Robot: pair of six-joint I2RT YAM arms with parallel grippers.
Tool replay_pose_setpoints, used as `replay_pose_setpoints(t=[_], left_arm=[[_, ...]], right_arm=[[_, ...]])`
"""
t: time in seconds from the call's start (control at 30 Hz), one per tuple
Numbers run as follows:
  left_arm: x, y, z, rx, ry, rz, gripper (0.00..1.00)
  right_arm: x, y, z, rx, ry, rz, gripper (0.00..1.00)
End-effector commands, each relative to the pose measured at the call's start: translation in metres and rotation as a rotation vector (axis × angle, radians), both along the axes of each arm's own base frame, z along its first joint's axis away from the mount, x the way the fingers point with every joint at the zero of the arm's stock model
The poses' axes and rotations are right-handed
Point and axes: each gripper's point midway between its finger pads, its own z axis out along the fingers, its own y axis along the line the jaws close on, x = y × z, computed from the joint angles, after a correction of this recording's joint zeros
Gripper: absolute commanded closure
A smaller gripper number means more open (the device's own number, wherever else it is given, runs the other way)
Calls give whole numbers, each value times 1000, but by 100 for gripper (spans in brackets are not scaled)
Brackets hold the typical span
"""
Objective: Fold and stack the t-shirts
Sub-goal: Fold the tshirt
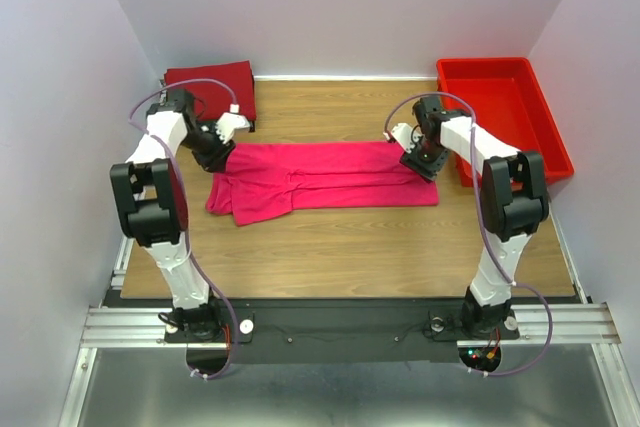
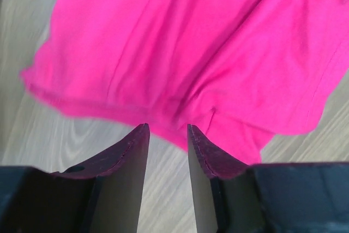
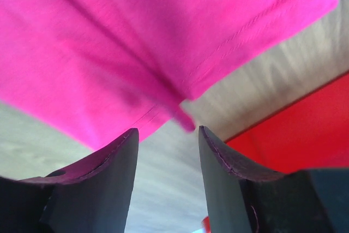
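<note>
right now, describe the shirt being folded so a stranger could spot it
Start at the wooden table and look across its middle. The pink shirt lies there in a long band. Unlike the dark red shirt folded in the far left corner, it is bright magenta.

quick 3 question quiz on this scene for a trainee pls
1. True or false: the pink t-shirt lies inside the red bin.
2. Where is the dark red folded t-shirt? A) far-left corner of the table B) in the bin C) between the arm bases
3. Are the left gripper and right gripper open or shut?
Key: 1 false, it lies spread on the table; 2 A; 3 both open, clamping nothing.
</note>
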Motion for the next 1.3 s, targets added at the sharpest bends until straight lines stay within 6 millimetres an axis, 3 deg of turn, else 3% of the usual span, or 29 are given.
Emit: replay_pose_setpoints(t=[0.0,0.07,0.1,0.2,0.37,0.53,0.67,0.77,0.8,0.93,1.13,1.17,1.2,1.23,1.27], left_arm=[[-33,3,18,-44,18,49,54],[-47,7,16,-29,13,54,53],[-64,6,0,-23,61,57,53],[-84,9,-22,-7,103,78,50],[-92,18,-41,24,94,125,47],[-94,21,-54,41,98,142,48],[-106,21,-59,48,135,121,81],[-118,22,-59,57,150,100,99],[-123,25,-58,64,151,106,100],[-141,29,-56,81,178,93,100],[-148,39,-50,118,147,96,100],[-145,41,-49,124,143,102,97],[-143,42,-47,124,134,107,88],[-142,43,-42,114,122,107,67],[-142,44,-37,118,114,97,62]], right_arm=[[-19,7,32,95,2,-98,46],[-30,9,28,115,32,-126,46],[-38,11,23,129,58,-157,46],[-46,11,14,133,92,-221,47],[-63,6,-7,108,150,-294,47],[-66,-1,-28,74,146,-335,49],[-65,-9,-34,31,139,-348,63],[-69,-16,-39,5,141,-335,86],[-70,-18,-39,1,142,-330,98],[-79,-23,-35,-9,139,-306,100],[-92,-39,-31,-48,137,-267,100],[-92,-40,-29,-50,130,-260,100],[-92,-41,-26,-51,126,-256,99],[-93,-41,-24,-50,125,-245,99],[-93,-40,-22,-45,124,-244,99]])
